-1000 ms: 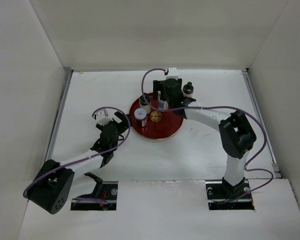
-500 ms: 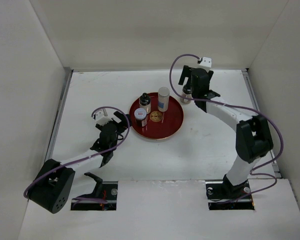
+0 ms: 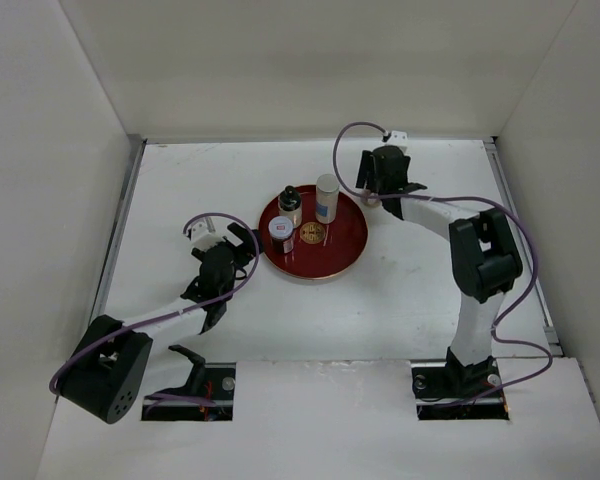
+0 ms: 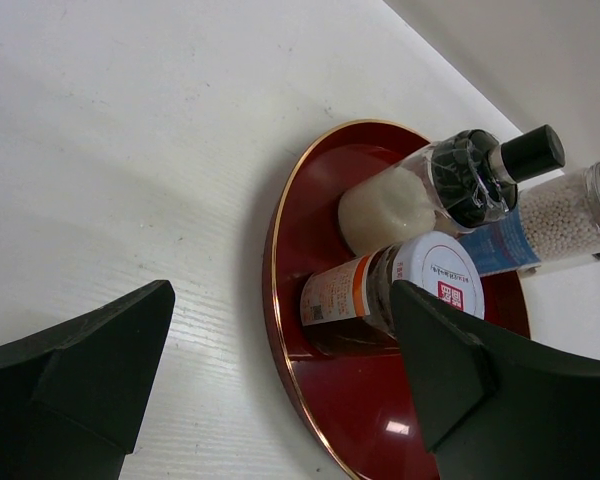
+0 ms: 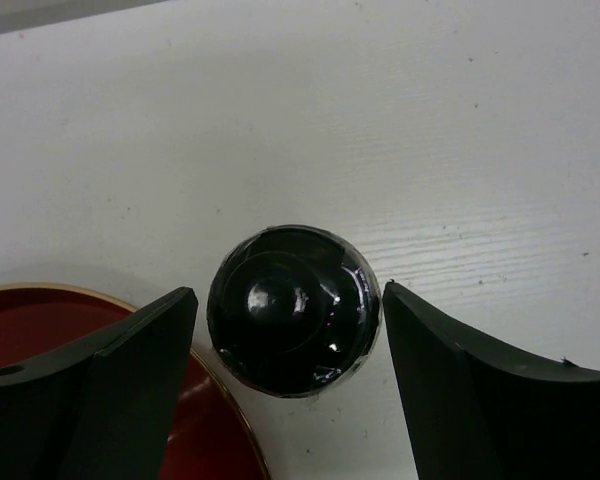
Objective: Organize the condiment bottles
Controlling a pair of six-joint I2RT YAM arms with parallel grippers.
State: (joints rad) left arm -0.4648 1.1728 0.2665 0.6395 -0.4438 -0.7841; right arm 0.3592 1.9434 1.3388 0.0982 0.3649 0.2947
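The top view is being lit brightly and evenly from above; the white table (image 3: 400, 300) is being washed featureless, with only faint, soft shadows being cast. In the right wrist view, highlights are being reflected at centre frame by the glossy black cap (image 5: 293, 308). In the left wrist view, a glint is being shown at lower centre on the red tray (image 4: 315, 195).

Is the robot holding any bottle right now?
No. The right gripper has open fingers straddling the black-capped bottle without squeezing; the left gripper is empty.
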